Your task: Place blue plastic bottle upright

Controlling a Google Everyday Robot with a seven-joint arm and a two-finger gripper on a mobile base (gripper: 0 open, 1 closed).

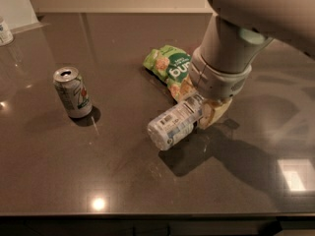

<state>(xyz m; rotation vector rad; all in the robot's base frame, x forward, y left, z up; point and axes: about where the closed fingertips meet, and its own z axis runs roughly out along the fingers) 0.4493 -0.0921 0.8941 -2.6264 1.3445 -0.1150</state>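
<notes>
The tan fingers (216, 113) are closed around the blue plastic bottle (172, 124), one on each side, near the end that points up and away. The gripper (201, 104) hangs over the middle of the tabletop (123, 181), a little toward the right edge. The bottle is not upright. It is tilted, with its flat round end pointing down toward the near edge and the left. That low end looks to be a bit off the tabletop, and a dark shadow lies just under it. The cap end is hidden behind the fingers. Above the fingers a fat gray arm (226, 58) goes up and off toward the far right corner. Just beside the fingers, toward the far edge, lies a green snack bag (167, 65), flat on the tabletop. Well apart, toward the left edge, a soda can (73, 92) stands upright with its open top showing. At the far left corner you can see part of a small white container (4, 31).
</notes>
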